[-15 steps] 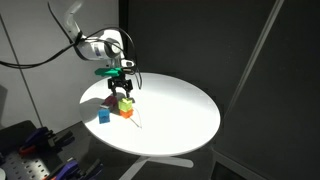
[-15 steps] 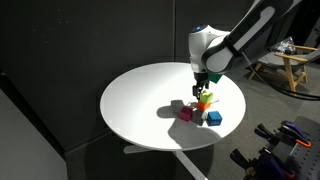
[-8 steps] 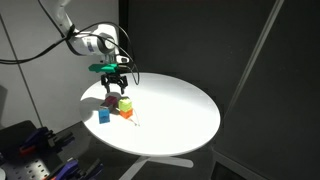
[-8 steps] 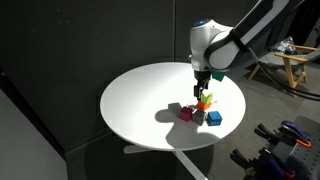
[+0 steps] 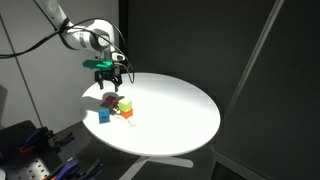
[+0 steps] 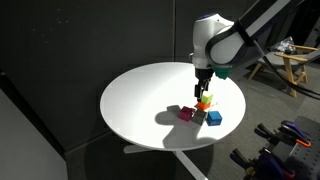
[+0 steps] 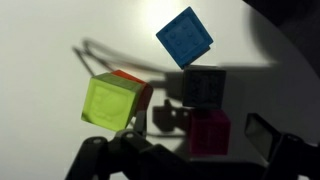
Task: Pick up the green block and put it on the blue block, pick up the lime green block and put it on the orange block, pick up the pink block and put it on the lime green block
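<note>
The pincer hung wide open and empty above the round white tabletop, with the small pink-magenta cube almost beneath it, at about four o'clock in the wrist view from the bright lime green cube stacked on the orange-red cube.

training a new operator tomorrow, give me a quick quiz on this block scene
1. True or false: the lime green block sits on the orange block.
2. The gripper is: A) open, holding nothing; B) shut on a block; C) out of every view.
3. Which block must still go on the lime green one?

Key: 1 true; 2 A; 3 the pink block.
</note>
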